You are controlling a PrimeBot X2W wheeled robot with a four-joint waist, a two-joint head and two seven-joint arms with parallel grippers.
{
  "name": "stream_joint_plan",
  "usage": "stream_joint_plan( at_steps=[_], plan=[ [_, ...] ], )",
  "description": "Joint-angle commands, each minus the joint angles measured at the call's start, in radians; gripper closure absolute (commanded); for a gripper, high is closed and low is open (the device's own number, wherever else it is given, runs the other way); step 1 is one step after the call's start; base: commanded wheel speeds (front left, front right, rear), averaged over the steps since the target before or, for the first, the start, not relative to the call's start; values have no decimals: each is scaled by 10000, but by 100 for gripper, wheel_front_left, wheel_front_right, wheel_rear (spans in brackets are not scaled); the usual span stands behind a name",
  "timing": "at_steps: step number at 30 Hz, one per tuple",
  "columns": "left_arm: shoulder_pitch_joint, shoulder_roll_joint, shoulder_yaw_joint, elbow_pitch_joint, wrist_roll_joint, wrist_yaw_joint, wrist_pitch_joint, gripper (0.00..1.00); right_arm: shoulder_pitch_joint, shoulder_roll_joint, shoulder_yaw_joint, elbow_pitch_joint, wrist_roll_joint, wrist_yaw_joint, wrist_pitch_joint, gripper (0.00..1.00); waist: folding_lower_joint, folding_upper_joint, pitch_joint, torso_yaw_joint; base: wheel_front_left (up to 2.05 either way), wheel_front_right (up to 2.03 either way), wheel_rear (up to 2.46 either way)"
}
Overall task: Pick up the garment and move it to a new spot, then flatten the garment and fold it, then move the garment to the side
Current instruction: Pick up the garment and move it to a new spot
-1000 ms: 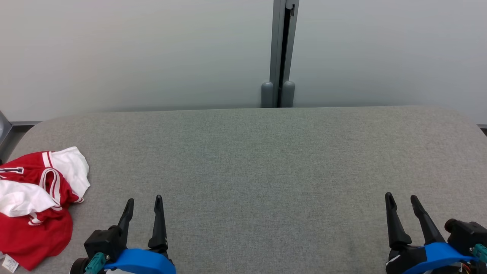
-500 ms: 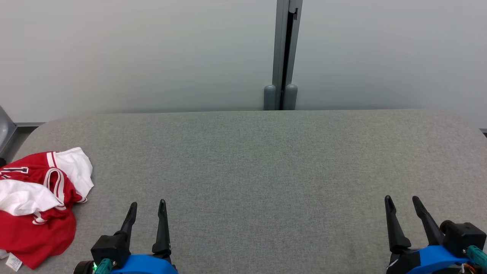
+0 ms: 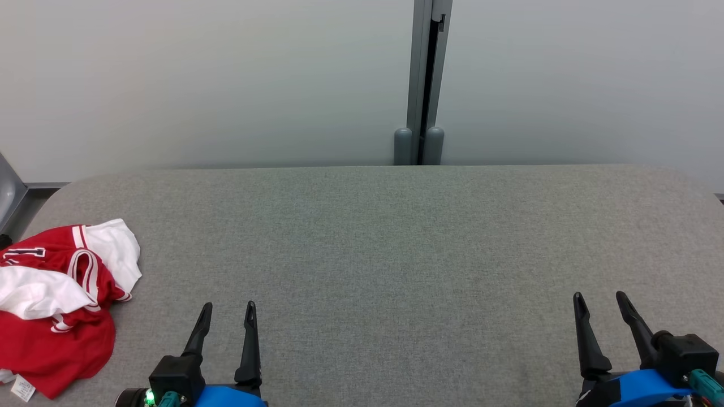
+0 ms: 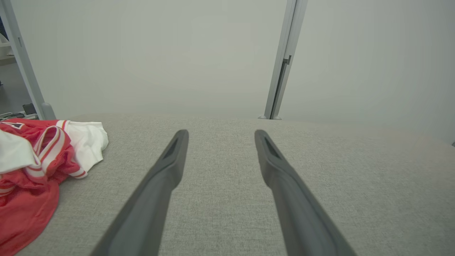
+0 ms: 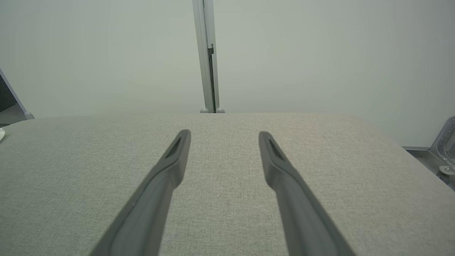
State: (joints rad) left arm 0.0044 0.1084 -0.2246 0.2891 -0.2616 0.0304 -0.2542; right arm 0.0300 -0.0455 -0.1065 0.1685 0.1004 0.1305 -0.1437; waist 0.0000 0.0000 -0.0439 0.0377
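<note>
- Head view: broad grey woven-fabric table top (image 3: pixel 396 237) with rounded far corners, spanning nearly the full width, backed by plain pale wall panels (image 3: pixel 198 79).
- Between the panels, upright grey metal post (image 3: pixel 419 68) with a dark slot down its length and two rounded grey caps (image 3: pixel 403 144) at its foot, just behind the far table edge.
- Crumpled red-and-white jersey garment (image 3: pixel 56 305) lying at the far left of the table, near the front edge, untouched by either claw; white sleeve toward the back, striped red-and-white trim looped across the middle.
- At front left, left gripper (image 3: pixel 228 305) with its two long dark fingers spread apart and empty, over bare cloth a little to the right of the garment.
- At front right, right gripper (image 3: pixel 598 295) likewise parted and empty, well apart from the garment.
- Cut off: left part of the garment, past the picture edge in both head and left wrist views; dark number on the red cloth only partly visible.
- Small white label (image 3: pixel 22 389) at the lower hem, print too small to read.
- Slanted grey metal piece (image 3: pixel 7 192) at the left edge, clipped, kind unclear.
- Shiny metal fitting (image 5: pixel 444 149) past the right end of the table in the right wrist view, also clipped.
- Blue-and-black bases of both claws cropped by the bottom edge.
</note>
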Motion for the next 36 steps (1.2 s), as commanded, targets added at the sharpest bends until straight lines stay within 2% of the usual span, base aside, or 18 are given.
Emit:
stream_joint_plan(
  at_steps=[1, 11, 23, 29, 36],
  plan=[
    [107, 13, -19, 35, 175, 80, -78, 0, 126, -84, -26, -43, -135, 4, -76, 0, 0, 0, 0, 5, 0, 0, 0],
    [33, 22, 36, 112, 37, 202, -46, 0, 98, -82, -79, 81, -133, 4, -194, 0, 0, 0, 13, 62, 0, 0, 0],
    [5, 89, -53, 112, -113, 146, 21, 0, 146, -81, -56, 221, 99, 4, -267, 0, 0, 0, 33, 229, 0, 0, 0],
    [-6, 182, -83, -34, -68, 240, 83, 0, 258, -74, -37, 204, 207, 4, -297, 0, 0, 0, 102, 1104, 0, 0, 0],
    [23, 369, -106, -341, -25, 318, 171, 0, 238, -75, 26, 184, 275, 4, -360, 0, 0, 0, 188, 2857, 0, 0, 0]
  ],
)
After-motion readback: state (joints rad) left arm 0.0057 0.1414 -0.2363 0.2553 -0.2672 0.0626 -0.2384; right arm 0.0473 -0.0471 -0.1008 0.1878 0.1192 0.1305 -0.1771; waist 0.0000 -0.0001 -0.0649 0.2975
